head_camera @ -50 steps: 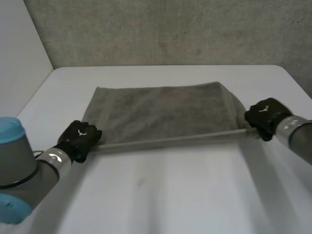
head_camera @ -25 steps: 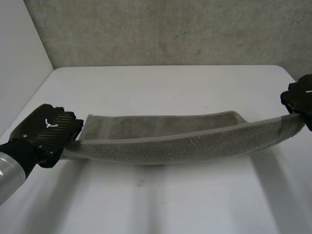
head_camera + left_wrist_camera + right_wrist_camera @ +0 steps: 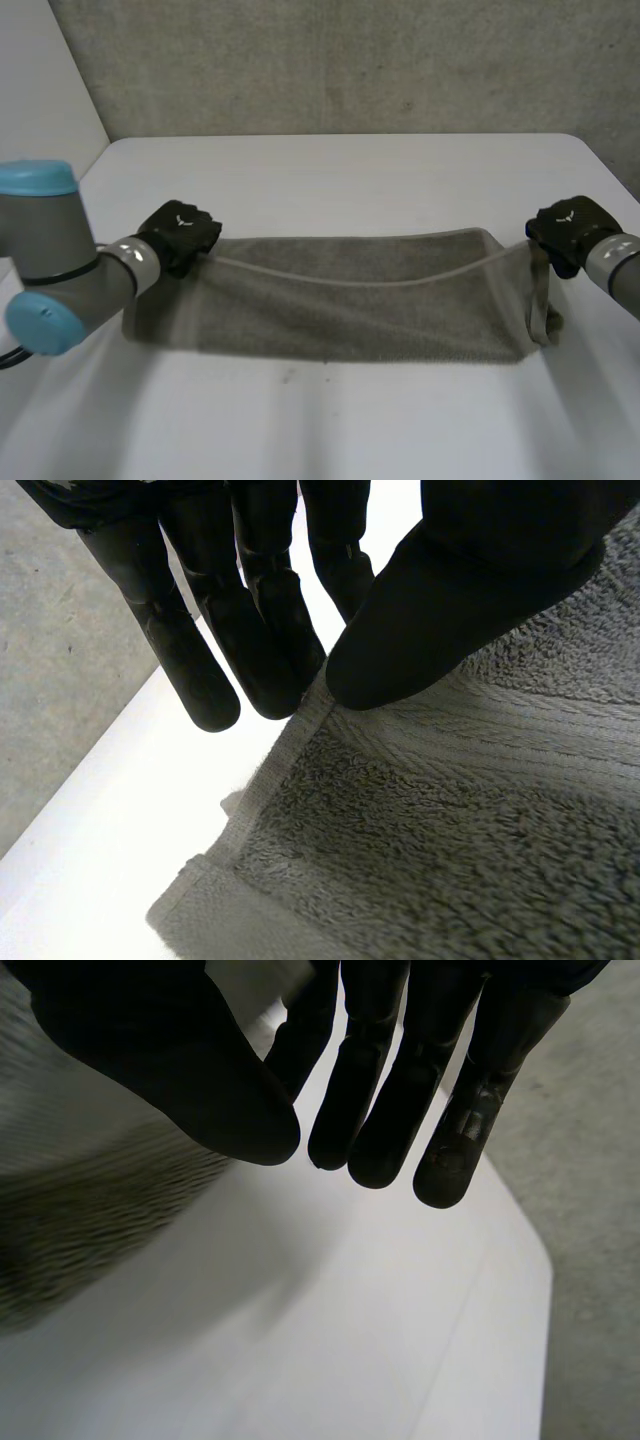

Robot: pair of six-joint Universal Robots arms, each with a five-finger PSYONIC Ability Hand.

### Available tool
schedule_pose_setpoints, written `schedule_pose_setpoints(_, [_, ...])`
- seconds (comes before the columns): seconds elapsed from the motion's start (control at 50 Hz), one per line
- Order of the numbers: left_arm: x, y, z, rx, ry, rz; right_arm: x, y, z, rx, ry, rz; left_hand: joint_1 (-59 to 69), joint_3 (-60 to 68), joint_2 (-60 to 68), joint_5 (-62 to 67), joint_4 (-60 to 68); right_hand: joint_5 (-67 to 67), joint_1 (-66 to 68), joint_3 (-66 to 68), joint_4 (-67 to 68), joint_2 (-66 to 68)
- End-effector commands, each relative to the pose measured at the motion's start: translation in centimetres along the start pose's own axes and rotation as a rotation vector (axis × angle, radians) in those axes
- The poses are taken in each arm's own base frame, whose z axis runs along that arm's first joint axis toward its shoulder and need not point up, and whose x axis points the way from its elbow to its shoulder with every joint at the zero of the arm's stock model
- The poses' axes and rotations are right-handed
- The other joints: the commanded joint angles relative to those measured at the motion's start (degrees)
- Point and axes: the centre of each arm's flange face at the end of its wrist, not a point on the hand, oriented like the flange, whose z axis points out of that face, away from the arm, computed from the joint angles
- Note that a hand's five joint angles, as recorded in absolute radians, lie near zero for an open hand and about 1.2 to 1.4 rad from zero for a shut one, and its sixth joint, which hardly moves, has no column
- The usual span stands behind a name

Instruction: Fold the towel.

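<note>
The towel (image 3: 350,310) lies doubled across the middle of the table (image 3: 330,170), running from 9 to 3 o'clock. The left hand (image 3: 180,232) pinches its 10 o'clock corner between thumb and straight fingers. The right hand (image 3: 565,228) appears to pinch the 2 o'clock corner, which hangs raised from it. The upper edge sags between them. To do this well, keep it lightly taut, lower both corners together onto the 12 o'clock edge beneath, then let go.
</note>
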Motion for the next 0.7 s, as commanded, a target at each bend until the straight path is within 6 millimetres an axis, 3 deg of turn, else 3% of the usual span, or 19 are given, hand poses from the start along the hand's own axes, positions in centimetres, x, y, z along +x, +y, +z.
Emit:
schedule_pose_setpoints(0.02, [-0.1,0.2,3.4,0.024,-0.015,0.014,0.1,-0.7,2.6,0.082,0.093,-0.038,13.7,10.3,10.2,10.7,10.1,10.8,1.0,10.4,10.3,10.4])
schedule_pose_setpoints(0.1, [-0.6,-0.3,4.2,0.046,-0.033,0.025,0.5,-1.0,3.7,0.1,0.123,-0.048,13.7,10.3,10.2,10.7,10.1,10.8,1.0,10.4,10.3,10.4])
schedule_pose_setpoints(0.38, [1.0,-0.8,3.4,0.041,0.007,0.029,-0.1,-0.4,2.8,0.035,0.076,-0.029,13.7,10.3,10.2,10.7,10.1,10.8,1.0,10.4,10.3,10.4])
schedule_pose_setpoints(0.4, [1.2,-0.8,3.1,0.038,0.011,0.028,0.0,-0.3,2.4,0.008,0.07,-0.014,13.7,10.3,10.2,10.7,10.1,-5.8,-15.6,-6.2,-6.3,-6.2])
schedule_pose_setpoints(0.42, [1.3,-0.9,2.7,0.034,0.016,0.027,0.3,-0.6,1.9,-0.007,0.069,0.015,13.7,10.3,10.2,10.7,10.1,-33.7,-43.6,-34.2,-34.3,-34.1])
schedule_pose_setpoints(0.44, [1.3,-0.9,2.7,0.034,0.016,0.027,0.3,-0.6,1.9,-0.008,0.069,0.015,13.7,10.3,10.2,10.7,10.1,-34.0,-43.9,-34.5,-34.6,-34.4])
schedule_pose_setpoints(0.46, [1.6,-0.8,2.3,0.028,0.023,0.025,0.7,-1.0,1.4,-0.01,0.069,0.061,13.7,10.3,10.2,10.7,10.1,-46.3,-56.2,-46.8,-46.9,-46.7])
schedule_pose_setpoints(0.58, [2.3,-0.7,0.2,0.002,0.045,0.016,2.1,-2.7,0.8,0.003,0.041,0.294,13.7,10.3,10.2,10.7,10.1,-43.4,-53.3,-43.9,-44.0,-43.9])
schedule_pose_setpoints(0.7, [2.8,-0.8,-1.4,-0.008,0.056,0.012,1.7,-2.9,1.4,-0.016,-0.054,0.381,13.7,10.3,10.2,10.7,10.1,-40.4,-50.3,-40.9,-41.0,-40.8])
